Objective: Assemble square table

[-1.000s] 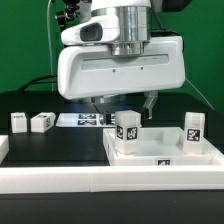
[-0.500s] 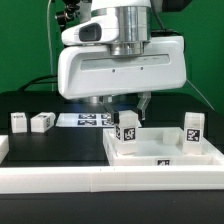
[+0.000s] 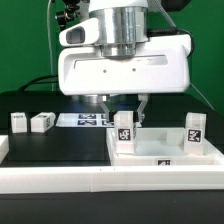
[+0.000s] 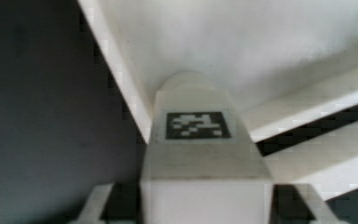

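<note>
Bare black table (image 3: 65, 145) is lying open across the lower left of the frame, while two loose leg blocks (image 3: 18, 121) (image 3: 41, 121) are lying at the left edge, the white rail (image 3: 50, 180) is walling the bottom, and the middle leg (image 3: 124, 128) and corner leg (image 3: 194, 128) are crowding the square top (image 3: 140, 158) at lower right.
</note>
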Controlling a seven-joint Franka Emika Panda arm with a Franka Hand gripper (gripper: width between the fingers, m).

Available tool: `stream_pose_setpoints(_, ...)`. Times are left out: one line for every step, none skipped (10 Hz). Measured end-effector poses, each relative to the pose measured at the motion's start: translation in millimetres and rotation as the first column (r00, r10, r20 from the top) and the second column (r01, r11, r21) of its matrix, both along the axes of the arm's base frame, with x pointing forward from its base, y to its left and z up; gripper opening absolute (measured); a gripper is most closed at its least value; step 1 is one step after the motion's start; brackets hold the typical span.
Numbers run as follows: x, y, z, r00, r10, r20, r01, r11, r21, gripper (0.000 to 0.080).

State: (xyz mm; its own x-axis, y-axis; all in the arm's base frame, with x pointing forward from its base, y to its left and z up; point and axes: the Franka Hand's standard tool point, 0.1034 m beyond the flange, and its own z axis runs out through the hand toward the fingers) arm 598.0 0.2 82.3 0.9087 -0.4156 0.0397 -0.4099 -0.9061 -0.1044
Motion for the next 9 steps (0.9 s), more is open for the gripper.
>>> stream_pose_setpoints(-0.1, -0.1, -0.1, 0.998, -0.065, -0.005, 0.065, 0.998, 0.006, 0.029)
stream_pose_setpoints(-0.1, -0.3, -0.4, 0.984, -0.179, -0.013, 0.179, 0.984, 0.019, 0.029)
stream_pose_setpoints(1.5, -1.0, -0.5, 0.963, -0.27, 0.001, 0.269, 0.962, 0.034, 0.029)
stream_pose_setpoints(1.0, 1.0, -0.5, 0.942, -0.335, -0.01, 0.335, 0.941, 0.038, 0.029)
stream_pose_setpoints(0.8, 1.8, -0.4, 0.899, -0.438, -0.026, 0.439, 0.897, 0.045, 0.029)
stream_pose_setpoints(0.3, 2.4, -0.7, 0.85, -0.525, -0.042, 0.527, 0.848, 0.052, 0.029)
stream_pose_setpoints(0.2, 2.4, -0.7, 0.792, -0.608, -0.058, 0.61, 0.79, 0.062, 0.029)
stream_pose_setpoints(0.1, 2.2, -1.1, 0.747, -0.661, -0.071, 0.665, 0.744, 0.069, 0.029)
stream_pose_setpoints(0.1, 2.1, -1.3, 0.712, -0.697, -0.082, 0.702, 0.708, 0.075, 0.029)
